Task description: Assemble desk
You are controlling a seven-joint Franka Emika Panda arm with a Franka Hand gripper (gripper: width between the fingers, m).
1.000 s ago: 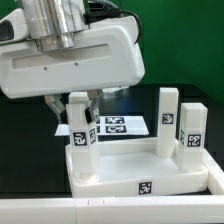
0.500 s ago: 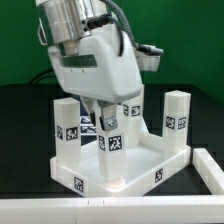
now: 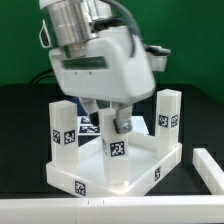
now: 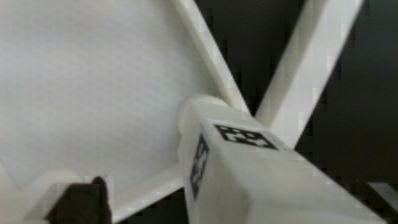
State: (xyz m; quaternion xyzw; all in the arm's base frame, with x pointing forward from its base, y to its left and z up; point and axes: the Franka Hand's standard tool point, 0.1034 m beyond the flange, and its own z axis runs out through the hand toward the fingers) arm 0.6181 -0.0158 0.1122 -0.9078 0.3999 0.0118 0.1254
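Observation:
The white tray-like tabletop (image 3: pixel 150 172) lies on the black table, turned corner-on in the exterior view. White square legs with marker tags stand upright in its corners: one at the exterior view's left (image 3: pixel 65 130), one at its right (image 3: pixel 168 118), one at the near corner (image 3: pixel 115 162). My gripper (image 3: pixel 113 128) comes down from above and is open at the top of the near-corner leg. In the wrist view that leg (image 4: pixel 258 180) runs between my fingers (image 4: pixel 79 205), with the tabletop's inner floor (image 4: pixel 89 90) behind it. The robot hand hides the far corner.
A low white wall runs along the table's front edge (image 3: pixel 110 212), and a short white wall stands at the exterior view's right (image 3: pixel 208 170). A bit of the marker board (image 3: pixel 84 124) shows behind the left leg.
The tabletop has turned from square-on to corner-on and shifted, and my hand has turned with it. The near-corner leg now sits nearer and lower in the exterior view.

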